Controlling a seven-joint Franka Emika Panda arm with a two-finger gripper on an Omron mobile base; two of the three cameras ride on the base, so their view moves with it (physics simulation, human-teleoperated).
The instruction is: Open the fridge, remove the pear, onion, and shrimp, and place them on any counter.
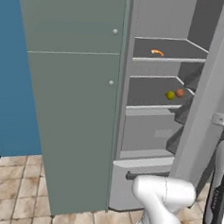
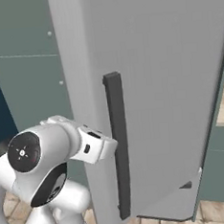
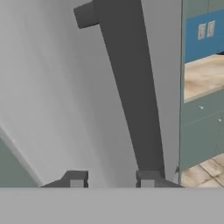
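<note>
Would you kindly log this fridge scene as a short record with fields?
Fridge: tall light-grey brushed-metal fridge, door swung open
Handle: long dark vertical bar handle on the door
Upper shelf: thin curved orange shrimp
Shelf below: small yellow-green pear left of round reddish-brown onion
Gripper: two-finger gripper open, facing the door beside the handle, holding nothing

The fridge point(image 3: 57, 87) door's pale brushed face spreads wide, with its long dark bar handle point(image 3: 131, 92) slanting down it. The gripper point(image 3: 112, 180) has its two dark fingertips apart, the right one just under the handle's lower end. Past the door's edge, the tan-topped counter point(image 3: 202, 76) sits over grey-green cabinet fronts point(image 3: 202, 127) and tiled floor point(image 3: 205, 173).
</note>
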